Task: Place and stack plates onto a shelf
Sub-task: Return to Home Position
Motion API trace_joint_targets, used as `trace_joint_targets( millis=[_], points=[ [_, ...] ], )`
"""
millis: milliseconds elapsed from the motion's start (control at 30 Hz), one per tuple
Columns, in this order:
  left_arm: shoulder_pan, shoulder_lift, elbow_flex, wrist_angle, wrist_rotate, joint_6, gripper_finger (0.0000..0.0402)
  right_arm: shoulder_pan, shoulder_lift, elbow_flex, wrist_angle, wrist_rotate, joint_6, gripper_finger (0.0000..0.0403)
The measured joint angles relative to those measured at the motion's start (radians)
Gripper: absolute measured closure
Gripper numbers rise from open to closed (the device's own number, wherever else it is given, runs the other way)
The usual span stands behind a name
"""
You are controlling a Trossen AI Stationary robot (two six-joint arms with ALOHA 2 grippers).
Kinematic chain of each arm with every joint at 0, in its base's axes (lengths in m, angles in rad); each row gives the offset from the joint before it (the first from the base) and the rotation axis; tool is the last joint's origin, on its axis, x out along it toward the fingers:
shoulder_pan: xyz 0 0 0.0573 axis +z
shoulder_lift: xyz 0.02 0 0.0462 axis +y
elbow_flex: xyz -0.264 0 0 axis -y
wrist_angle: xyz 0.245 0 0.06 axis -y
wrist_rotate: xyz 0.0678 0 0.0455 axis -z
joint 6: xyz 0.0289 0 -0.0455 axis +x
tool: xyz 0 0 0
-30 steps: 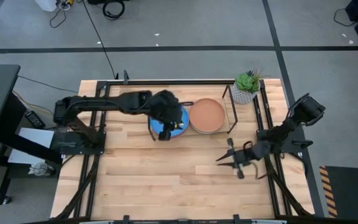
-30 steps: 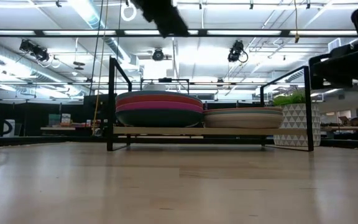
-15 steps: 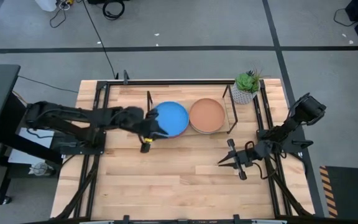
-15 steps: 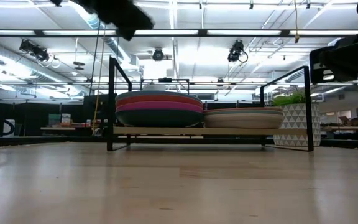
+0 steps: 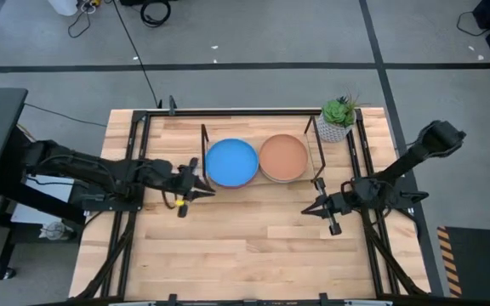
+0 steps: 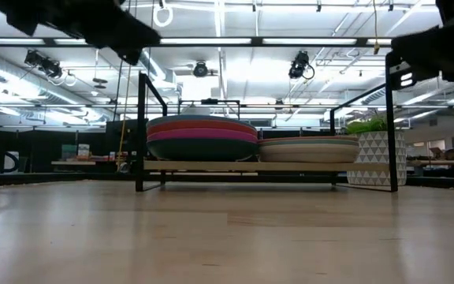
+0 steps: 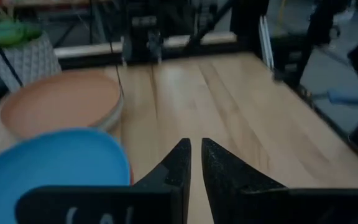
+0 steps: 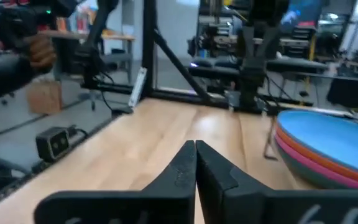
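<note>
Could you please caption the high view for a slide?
Round blue plate beside round peach plate on black-rod shelf; left gripper and right gripper empty.

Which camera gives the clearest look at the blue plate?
The high view: the blue plate shows its whole round face, on the shelf beside the peach plate. The left wrist view catches part of it; the right wrist view, its rim atop a stack; the low view shows no clear blue.
</note>
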Motion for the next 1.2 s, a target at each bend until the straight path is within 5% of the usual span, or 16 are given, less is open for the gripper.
trace_joint_targets(
  millis=[400, 733, 1200],
  points=[
    [-0.008, -0.098, -0.258, 0.238, -0.021, -0.031, 0.0359, -0.002, -0.475, 0.000, -0.515, 0.094, 0.034, 0.0391],
    [-0.012, -0.181, -0.314, 0.220, -0.006, -0.025, 0.0359, -0.002, -0.662, 0.017, -0.632, 0.105, -0.039, 0.0389],
    [-0.012, -0.335, -0.456, 0.260, -0.047, -0.012, 0.0359, 0.000, -0.921, 0.135, -1.078, 0.104, -0.032, 0.0390]
  ],
)
